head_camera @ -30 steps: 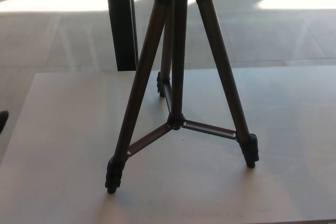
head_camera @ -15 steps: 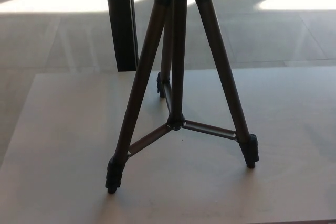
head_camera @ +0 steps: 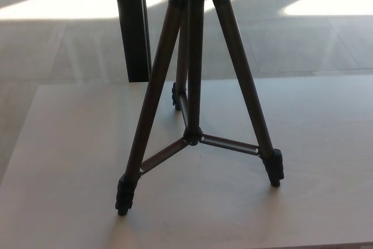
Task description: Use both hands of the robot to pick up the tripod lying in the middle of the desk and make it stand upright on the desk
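Note:
A dark brown tripod (head_camera: 195,74) stands upright on the light wooden desk (head_camera: 70,144), its three legs spread. The black feet rest on the desk at front left (head_camera: 123,193), front right (head_camera: 274,167) and at the back (head_camera: 176,95). Thin braces join the legs at a central hub (head_camera: 192,135). The tripod's head runs out of the picture at the top. Neither of my hands shows in the head view.
A black vertical post (head_camera: 131,24) stands beyond the desk's far edge, behind the tripod. Sunlit floor tiles (head_camera: 303,33) lie past the desk. The desk's left edge runs near the picture's left side.
A dark bit of my left hand at the picture's left edge one second ago has gone out of view. The whole picture has shifted slightly; the tripod stands as before.

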Controlling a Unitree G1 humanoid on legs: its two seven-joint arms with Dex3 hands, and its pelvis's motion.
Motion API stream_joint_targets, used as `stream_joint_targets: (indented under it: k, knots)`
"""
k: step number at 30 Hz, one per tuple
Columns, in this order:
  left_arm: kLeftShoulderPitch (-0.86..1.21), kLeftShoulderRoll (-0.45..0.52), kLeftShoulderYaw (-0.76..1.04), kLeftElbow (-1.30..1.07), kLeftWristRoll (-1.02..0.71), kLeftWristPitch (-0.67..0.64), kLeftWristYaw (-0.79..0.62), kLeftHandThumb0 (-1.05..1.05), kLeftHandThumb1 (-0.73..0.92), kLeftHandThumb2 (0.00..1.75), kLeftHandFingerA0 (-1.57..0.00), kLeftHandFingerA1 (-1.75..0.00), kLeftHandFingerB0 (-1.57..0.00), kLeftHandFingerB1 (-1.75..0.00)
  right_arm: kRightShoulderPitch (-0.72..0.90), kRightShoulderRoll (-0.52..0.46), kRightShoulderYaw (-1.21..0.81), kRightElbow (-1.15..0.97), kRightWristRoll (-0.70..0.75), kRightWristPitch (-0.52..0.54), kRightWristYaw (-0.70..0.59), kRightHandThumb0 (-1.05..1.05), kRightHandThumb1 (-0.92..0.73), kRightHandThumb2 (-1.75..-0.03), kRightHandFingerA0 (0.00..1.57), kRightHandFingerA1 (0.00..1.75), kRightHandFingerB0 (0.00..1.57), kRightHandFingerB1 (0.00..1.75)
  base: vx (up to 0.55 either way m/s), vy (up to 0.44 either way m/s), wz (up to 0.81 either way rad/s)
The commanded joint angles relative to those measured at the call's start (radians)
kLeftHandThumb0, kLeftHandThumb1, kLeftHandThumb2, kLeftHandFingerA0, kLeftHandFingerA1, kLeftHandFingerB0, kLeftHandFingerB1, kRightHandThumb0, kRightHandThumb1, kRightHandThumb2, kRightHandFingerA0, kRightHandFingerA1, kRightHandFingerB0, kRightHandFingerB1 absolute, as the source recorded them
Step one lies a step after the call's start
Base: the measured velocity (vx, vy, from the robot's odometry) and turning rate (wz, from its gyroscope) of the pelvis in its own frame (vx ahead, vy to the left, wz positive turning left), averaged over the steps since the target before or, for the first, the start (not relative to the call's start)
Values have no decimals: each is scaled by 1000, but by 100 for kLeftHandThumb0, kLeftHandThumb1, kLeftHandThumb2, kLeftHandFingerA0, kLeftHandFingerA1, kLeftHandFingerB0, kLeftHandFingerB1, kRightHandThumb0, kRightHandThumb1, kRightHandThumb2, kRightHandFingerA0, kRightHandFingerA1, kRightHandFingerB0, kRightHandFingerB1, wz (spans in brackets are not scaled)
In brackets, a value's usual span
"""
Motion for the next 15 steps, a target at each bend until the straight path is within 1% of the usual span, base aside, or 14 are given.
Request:
stream_joint_targets:
  k: [1, 2, 3, 5, 6, 7, 8, 9, 10, 11, 12, 13, 14, 15]
  knots:
    - [169, -127, 19, 184, -82, 101, 48, -78, 59, 97, 0, -77, -1, -61, 43, 200, -172, 403, 131, -234, -295, -66, -88, -66, 0, 21, 9, 28, 0, 0, 0]
    - [181, -127, 26, 181, -75, 120, 64, -78, 62, 97, 0, -76, -2, -63, 35, 200, -184, 418, 158, -203, -263, -86, -73, -98, 0, 13, 8, 11, 0, 0, 0]
    - [194, -116, 47, 237, -95, 77, 55, -72, 54, 105, -14, -75, -18, -68, -21, 208, -241, 421, 186, -132, -391, -70, -62, -95, 11, 54, 23, 50, 0, 0, 0]
    - [198, -115, 60, 256, -107, 85, 65, -78, 53, 103, -11, -75, -18, -68, -8, 201, -235, 440, 179, -130, -372, -72, -64, -94, 13, 57, 17, 49, 0, 0, 0]
    - [201, -109, 67, 267, -111, 103, 70, -71, 51, 101, -15, -76, -17, -67, 6, 204, -230, 444, 195, -127, -302, -73, -65, -99, 0, 35, 1, 34, 0, 0, 0]
    - [214, -109, 66, 270, -113, 104, 63, -66, 77, 68, -5, -91, -18, -77, -5, 199, -268, 488, 244, -133, -274, -64, -80, -65, 6, 29, 11, 27, 0, 0, 0]
    - [230, -120, 69, 249, -121, 108, 59, -68, 51, 102, -19, -77, -16, -66, -11, 186, -283, 525, 272, -98, -236, -77, -66, -99, 0, 19, 6, 21, 0, 0, 0]
    - [236, -117, 68, 253, -124, 104, 57, -68, 51, 102, -19, -77, -16, -66, -8, 182, -285, 536, 273, -98, -228, -77, -66, -99, 0, 19, 6, 21, 0, 0, 0]
    - [226, -113, 60, 244, -116, 132, 70, -67, 73, 69, -7, -90, -18, -76, -13, 160, -237, 587, 225, -99, -228, -80, -72, -105, 0, 19, 0, 17, 0, 0, 0]
    - [208, -114, 84, 252, -154, 153, 65, -64, 76, 68, -6, -89, -10, -73, -23, 159, -248, 601, 236, -93, -245, -81, -69, -102, 0, 20, 0, 15, 0, 0, 0]
    - [207, -114, 86, 253, -160, 155, 65, -64, 76, 68, -6, -89, -10, -73, -24, 156, -249, 609, 239, -95, -247, -81, -69, -102, 0, 20, 0, 15, 0, 0, 0]
    - [195, -112, 97, 282, -184, 129, 58, -65, 54, 104, -18, -75, -7, -64, -27, 162, -249, 607, 243, -105, -255, -73, -66, -102, 0, 28, 0, 24, 0, 0, 0]
    - [166, -107, 116, 309, -219, 134, 52, -65, 54, 103, -22, -77, -7, -64, -2, 188, -272, 507, 283, -1, -237, -81, -68, -103, 0, 22, 0, 17, 0, 0, 0]
    - [158, -107, 108, 310, -218, 135, 55, -65, 75, 70, -17, -87, -11, -71, 1, 205, -275, 462, 286, 15, -266, -84, -71, -103, 0, 20, 0, 15, 0, 0, 0]
